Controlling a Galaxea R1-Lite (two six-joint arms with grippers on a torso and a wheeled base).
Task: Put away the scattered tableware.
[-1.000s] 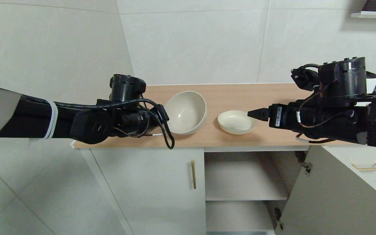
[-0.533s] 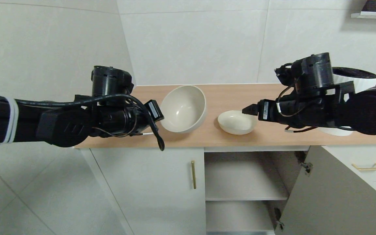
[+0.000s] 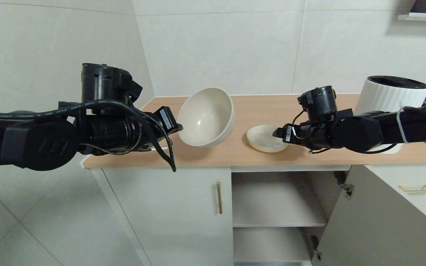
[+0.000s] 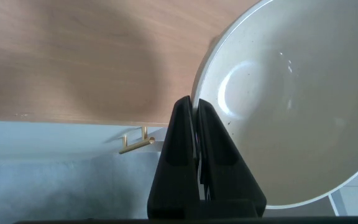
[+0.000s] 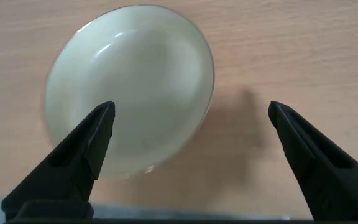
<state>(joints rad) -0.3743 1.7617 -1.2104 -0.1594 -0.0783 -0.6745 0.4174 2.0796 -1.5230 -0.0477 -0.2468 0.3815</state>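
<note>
A large cream bowl hangs tilted above the wooden counter, its rim pinched by my left gripper, which is shut on it. In the left wrist view the fingers clamp the rim of the large bowl. A small shallow cream bowl rests on the counter to its right. My right gripper is open at that bowl's right edge. In the right wrist view the small bowl lies ahead, partly between the wide-spread fingers.
A white ribbed container stands on the counter at the right, behind my right arm. Below the counter the cabinet door stands open, showing bare shelves. The left door has a brass handle.
My left gripper has lifted the large bowl up off the counter and tilted it. My right arm has moved forward and left, bringing its gripper to the small bowl's edge.
</note>
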